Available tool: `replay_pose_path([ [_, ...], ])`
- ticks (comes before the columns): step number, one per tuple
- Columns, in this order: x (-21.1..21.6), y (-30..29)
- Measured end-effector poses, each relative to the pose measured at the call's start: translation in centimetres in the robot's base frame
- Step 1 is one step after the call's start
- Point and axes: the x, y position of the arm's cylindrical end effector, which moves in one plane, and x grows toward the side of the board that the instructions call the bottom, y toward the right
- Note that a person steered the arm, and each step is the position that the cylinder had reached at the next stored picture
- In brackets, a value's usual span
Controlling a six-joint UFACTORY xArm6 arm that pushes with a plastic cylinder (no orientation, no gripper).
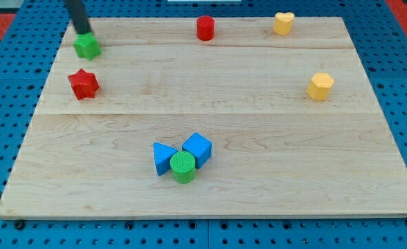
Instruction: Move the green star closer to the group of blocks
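Observation:
The green star (87,46) lies near the board's top left corner. My tip (85,32) rests right at its upper edge, touching or almost touching it; the dark rod slants up to the view's top left. A group of three blocks sits at the lower middle: a blue triangle (163,158), a blue cube (198,148) and a green cylinder (183,167), all touching. The green star is far from this group, up and to the left.
A red star (84,84) lies just below the green star. A red cylinder (205,28) stands at top middle. A yellow heart (283,23) is at top right, a yellow block (320,86) at the right. The wooden board (259,194) ends at a blue pegboard.

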Motion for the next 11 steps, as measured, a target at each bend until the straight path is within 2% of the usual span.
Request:
replay_pose_path([
  [1,2.2,3.1],
  [3,2.3,3.2],
  [4,1.5,1.5],
  [5,-3.6,0.5],
  [6,0.3,-5.4],
  [7,5.0,3.7],
  [8,7.2,11.9],
  [9,8.7,9.6],
  [10,2.4,8.7],
  [11,7.0,5.1],
])
